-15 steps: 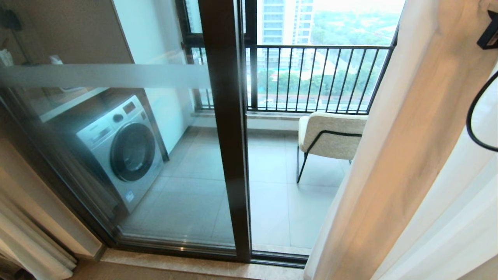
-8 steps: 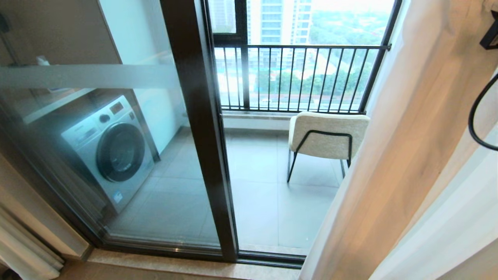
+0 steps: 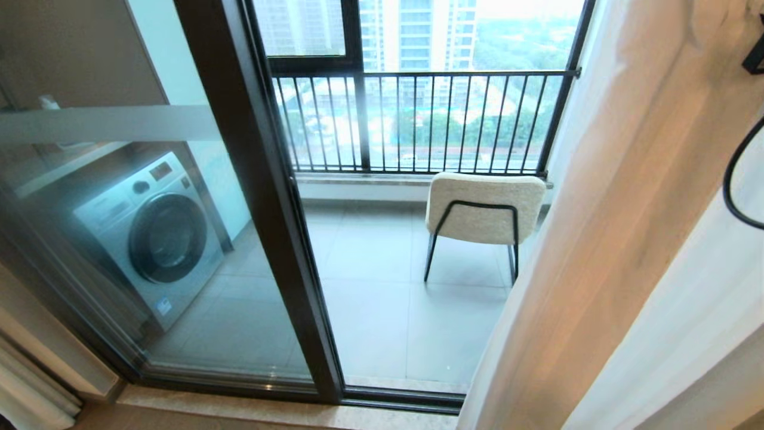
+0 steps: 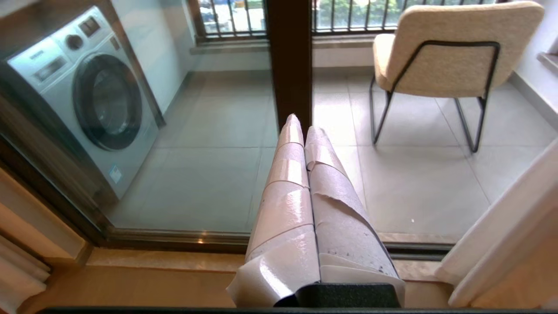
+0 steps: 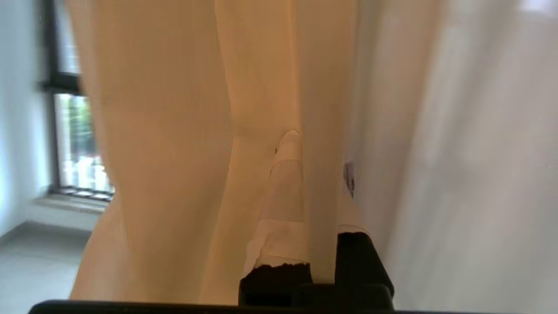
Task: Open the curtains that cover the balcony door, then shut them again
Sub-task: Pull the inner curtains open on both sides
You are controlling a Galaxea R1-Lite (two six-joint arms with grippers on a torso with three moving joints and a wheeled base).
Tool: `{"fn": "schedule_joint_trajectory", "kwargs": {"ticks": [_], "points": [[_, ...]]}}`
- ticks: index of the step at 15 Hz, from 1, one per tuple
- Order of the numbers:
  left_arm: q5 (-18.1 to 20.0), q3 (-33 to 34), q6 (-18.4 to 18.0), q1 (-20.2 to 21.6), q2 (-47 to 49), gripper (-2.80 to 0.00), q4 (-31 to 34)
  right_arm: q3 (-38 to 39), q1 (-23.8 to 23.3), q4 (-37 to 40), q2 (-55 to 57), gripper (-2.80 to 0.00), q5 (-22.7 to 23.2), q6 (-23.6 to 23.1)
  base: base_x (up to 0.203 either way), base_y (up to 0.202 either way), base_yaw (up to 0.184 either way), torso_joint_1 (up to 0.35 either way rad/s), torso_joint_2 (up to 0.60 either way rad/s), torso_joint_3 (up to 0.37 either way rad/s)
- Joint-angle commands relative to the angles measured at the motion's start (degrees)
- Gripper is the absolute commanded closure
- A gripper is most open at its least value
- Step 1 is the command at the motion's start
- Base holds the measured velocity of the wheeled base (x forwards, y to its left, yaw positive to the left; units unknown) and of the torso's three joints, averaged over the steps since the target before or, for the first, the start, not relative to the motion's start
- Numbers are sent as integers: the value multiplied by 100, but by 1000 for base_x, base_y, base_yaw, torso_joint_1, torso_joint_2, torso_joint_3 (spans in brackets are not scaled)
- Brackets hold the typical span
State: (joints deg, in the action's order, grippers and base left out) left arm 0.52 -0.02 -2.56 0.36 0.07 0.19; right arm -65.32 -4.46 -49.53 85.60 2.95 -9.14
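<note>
The balcony door (image 3: pixel 262 209) has a dark frame and glass panels, the left one with a frosted band (image 3: pixel 107 122). The curtains hang at the right: a beige drape (image 3: pixel 609 239) with sheer white fabric (image 3: pixel 704 310) beside it, drawn off most of the glass. My right gripper (image 5: pixel 319 152) is shut on a vertical fold of the curtains (image 5: pixel 322 109), which runs between its taped fingers. It is outside the head view. My left gripper (image 4: pixel 301 124) is shut and empty, held low and pointing at the door's middle post (image 4: pixel 290 61).
Behind the glass stand a washing machine (image 3: pixel 149 239) at the left and a beige chair (image 3: pixel 483 209) before the black railing (image 3: pixel 418 119). Another curtain (image 3: pixel 30 388) hangs at the far left. A stone sill (image 3: pixel 268 412) runs under the door. A black cable (image 3: pixel 731 179) loops at the right.
The whole view has slid rightward along the door: the post and washing machine sit further left in the picture. The curtain edge keeps its place in view, so the whole chair now shows.
</note>
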Motion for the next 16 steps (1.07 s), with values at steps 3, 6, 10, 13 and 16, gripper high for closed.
{"fn": "schedule_joint_trajectory", "kwargs": {"ticks": [3,6,10,13,16], "points": [[-8,2,1,-7,1,0,7,1,-19,-30,9,0,4,-8,0,-196,0,-4,2,2],[-8,2,1,-1,1,0,7,1,-20,-30,-9,0,4,0,0,-183,1,0,4,4],[-8,2,1,-8,1,0,7,1,-27,-30,-18,0,7,0,0,-186,0,4,0,2],[-8,2,1,-1,1,0,7,1,-28,-30,-26,0,5,0,0,-186,1,4,4,2],[-8,2,1,-7,1,0,7,1,-28,-30,-26,0,4,0,0,-186,0,4,1,1]]}}
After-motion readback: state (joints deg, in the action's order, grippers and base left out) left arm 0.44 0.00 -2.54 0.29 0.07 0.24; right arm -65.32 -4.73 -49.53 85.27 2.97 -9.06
